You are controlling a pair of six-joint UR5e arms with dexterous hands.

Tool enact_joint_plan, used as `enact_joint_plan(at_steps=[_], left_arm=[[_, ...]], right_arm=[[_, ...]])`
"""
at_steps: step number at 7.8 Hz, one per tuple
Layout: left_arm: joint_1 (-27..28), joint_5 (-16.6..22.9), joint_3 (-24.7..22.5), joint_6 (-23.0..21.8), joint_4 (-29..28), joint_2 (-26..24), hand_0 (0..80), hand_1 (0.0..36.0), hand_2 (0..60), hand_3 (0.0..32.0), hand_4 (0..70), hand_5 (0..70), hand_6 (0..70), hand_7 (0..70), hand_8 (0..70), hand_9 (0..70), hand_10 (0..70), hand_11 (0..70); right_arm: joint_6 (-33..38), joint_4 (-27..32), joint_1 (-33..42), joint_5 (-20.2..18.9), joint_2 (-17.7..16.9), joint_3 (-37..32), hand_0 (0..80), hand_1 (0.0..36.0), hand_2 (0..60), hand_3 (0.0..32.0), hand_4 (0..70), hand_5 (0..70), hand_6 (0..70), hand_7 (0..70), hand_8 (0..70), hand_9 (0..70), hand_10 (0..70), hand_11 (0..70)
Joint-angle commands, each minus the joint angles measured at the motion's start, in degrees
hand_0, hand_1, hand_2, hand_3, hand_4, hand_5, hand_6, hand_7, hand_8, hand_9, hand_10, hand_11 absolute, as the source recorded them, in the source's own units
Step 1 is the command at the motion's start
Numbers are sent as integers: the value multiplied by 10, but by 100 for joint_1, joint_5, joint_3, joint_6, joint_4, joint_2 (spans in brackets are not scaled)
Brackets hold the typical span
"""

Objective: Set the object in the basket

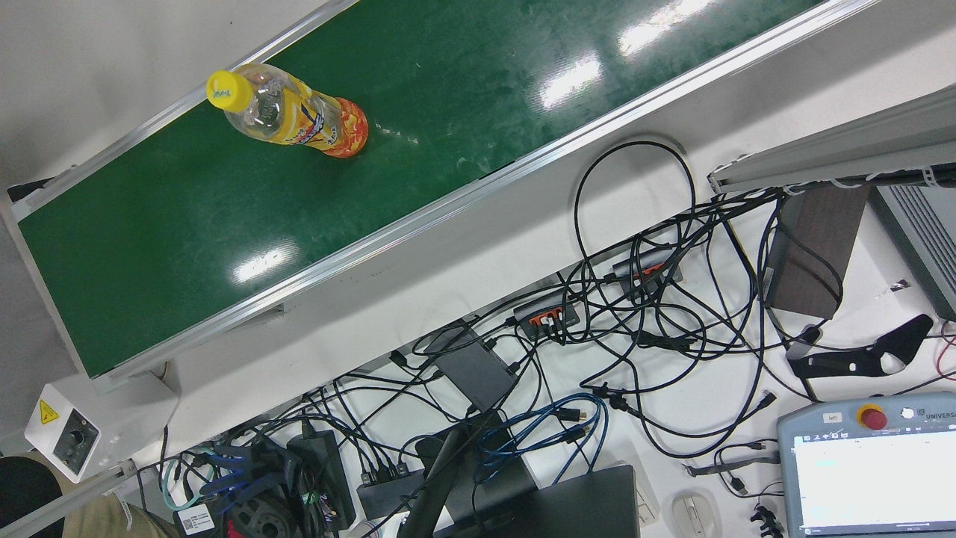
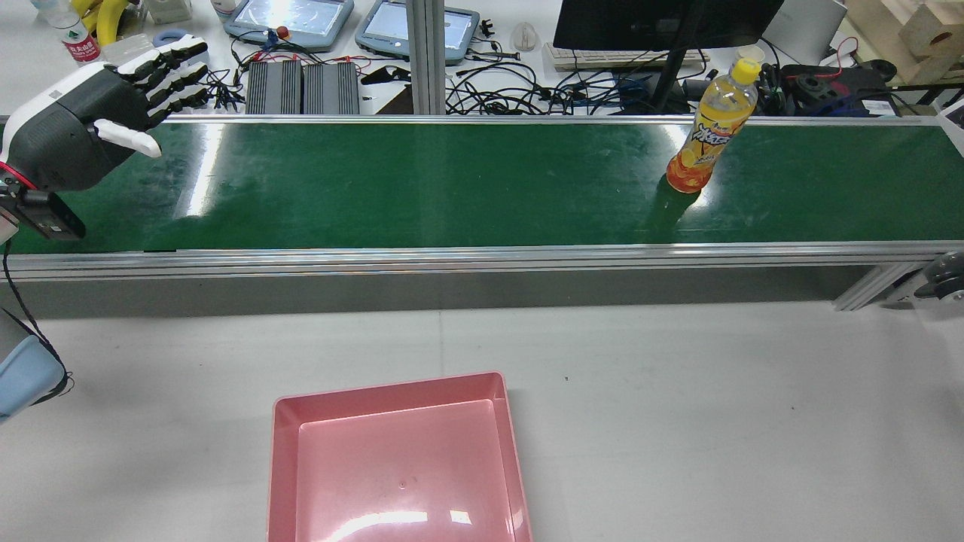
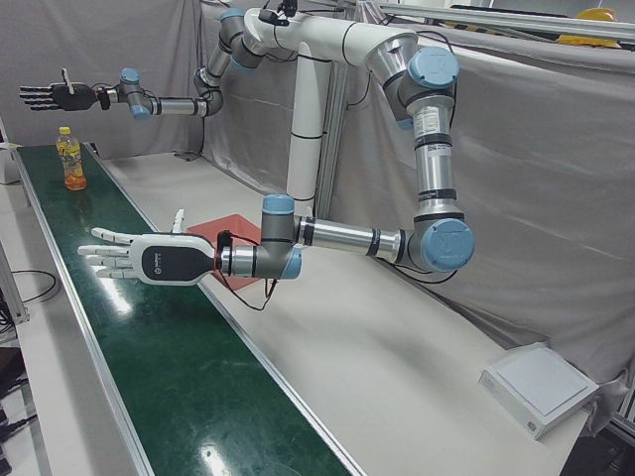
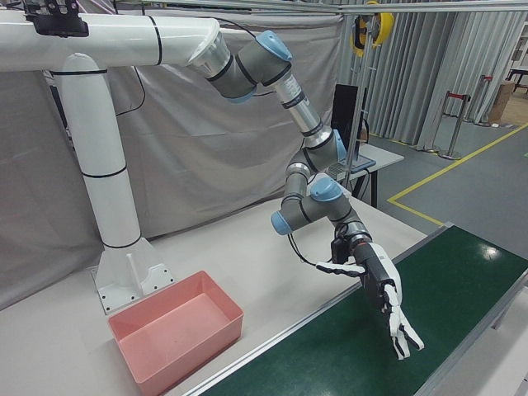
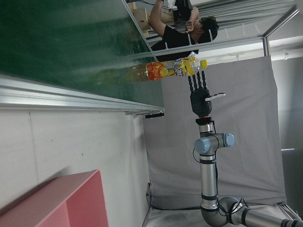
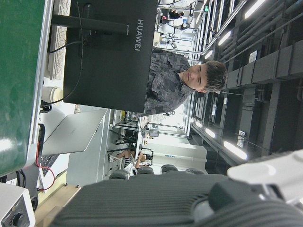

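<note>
An orange-and-yellow drink bottle [image 1: 299, 119] with a yellow cap stands upright on the green belt [image 2: 414, 188], towards the robot's right end [image 2: 708, 135] [image 3: 70, 161] [image 5: 173, 68]. The pink basket [image 2: 388, 391] [image 3: 213, 226] [image 4: 198, 346] [image 5: 71, 198] sits empty on the white table, on the robot's side of the belt. My left hand [image 2: 98, 105] [image 3: 149, 260] [image 4: 381, 285] is open, fingers stretched flat over the belt's far left end, well away from the bottle. My right hand [image 3: 50, 96] [image 5: 201, 97] hovers open in the air above and past the bottle, holding nothing.
Beyond the belt are tangled cables [image 1: 635, 314], two teach pendants [image 2: 290, 15], a monitor [image 2: 663, 22] and a keyboard. A person [image 5: 182, 28] stands behind the bottle's end of the belt. A white box [image 3: 541, 387] lies on the table's far corner.
</note>
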Motion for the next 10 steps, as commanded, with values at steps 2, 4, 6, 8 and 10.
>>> enact_joint_plan(at_steps=[2, 4, 6, 8, 10], left_arm=[[7, 0, 0, 0, -3, 1, 524, 65, 0, 44, 125, 138, 0, 0, 62, 65, 53, 89], [-2, 9, 0, 0, -3, -8, 524, 65, 0, 44, 126, 137, 0, 0, 61, 62, 52, 87], [-2, 9, 0, -9, -3, -8, 523, 69, 0, 40, 126, 139, 0, 0, 61, 62, 55, 93], [-2, 0, 0, -9, 6, -8, 525, 71, 0, 38, 127, 138, 0, 0, 61, 62, 54, 91], [-2, 9, 0, -9, -3, -8, 524, 69, 0, 44, 127, 138, 0, 0, 61, 63, 55, 92]], right_arm=[[0, 0, 0, 0, -1, 0, 0, 0, 0, 0, 0, 0, 0, 0, 0, 0, 0, 0], [0, 0, 0, 0, 7, 0, 0, 0, 0, 0, 0, 0, 0, 0, 0, 0, 0, 0], [0, 0, 0, 0, -1, 0, 0, 0, 0, 0, 0, 0, 0, 0, 0, 0, 0, 0], [0, 0, 0, 0, -1, 0, 0, 0, 0, 0, 0, 0, 0, 0, 0, 0, 0, 0], [0, 0, 0, 0, 7, 0, 0, 0, 0, 0, 0, 0, 0, 0, 0, 0, 0, 0]])
